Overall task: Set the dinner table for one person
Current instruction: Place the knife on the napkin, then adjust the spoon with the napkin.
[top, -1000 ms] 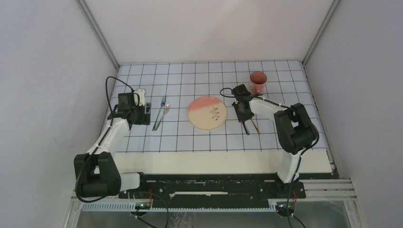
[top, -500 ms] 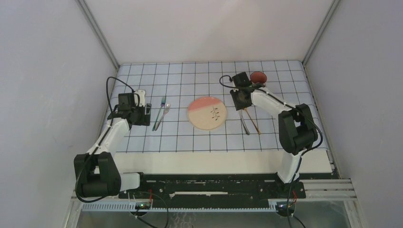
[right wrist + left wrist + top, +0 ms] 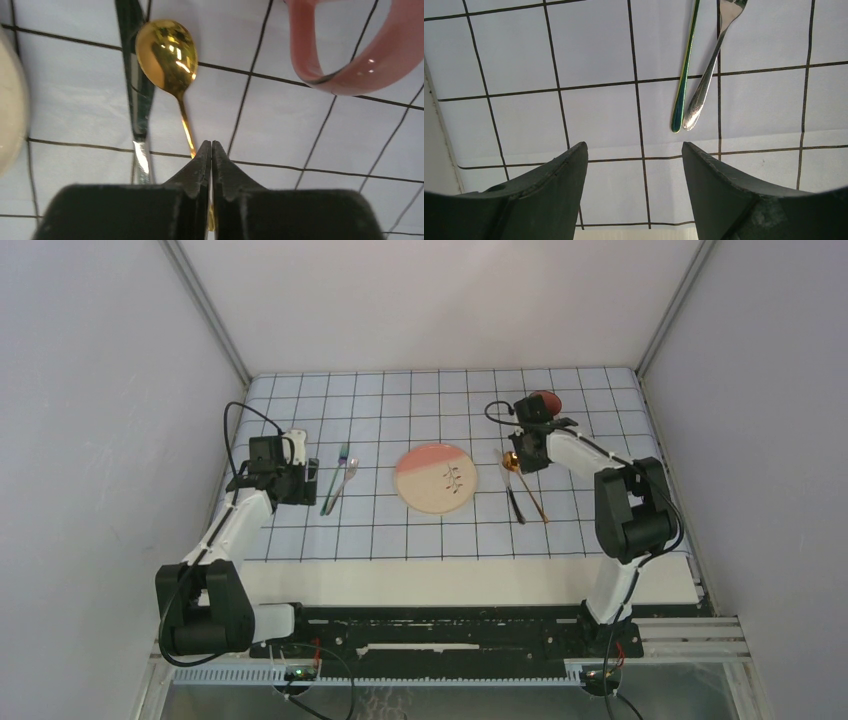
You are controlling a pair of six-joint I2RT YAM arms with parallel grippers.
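A pink-and-cream plate (image 3: 436, 478) lies mid-cloth, its rim in the right wrist view (image 3: 7, 100). Left of it lie a silver fork (image 3: 347, 480) (image 3: 711, 65) and a green-handled utensil (image 3: 332, 490) (image 3: 685, 75). Right of it lie a knife (image 3: 515, 500) (image 3: 135, 100) and a gold spoon (image 3: 512, 459) (image 3: 167, 50). A red cup (image 3: 547, 400) (image 3: 340, 60) stands behind them. My right gripper (image 3: 522, 453) (image 3: 211, 145) is shut and empty above the spoon's handle. My left gripper (image 3: 292, 483) (image 3: 634, 150) is open and empty, near the fork's handle end. The cream dinner table (image 3: 450, 580) shows in front.
The pale-blue gridded cloth (image 3: 400, 410) covers most of the tabletop; its near edge and left edge show in the left wrist view (image 3: 614, 232). Grey walls close in the left, back and right sides.
My right gripper has moved back and right, off the knife and spoon, toward the red cup, partly hiding it. The spoon bowl now shows. The left arm has not moved.
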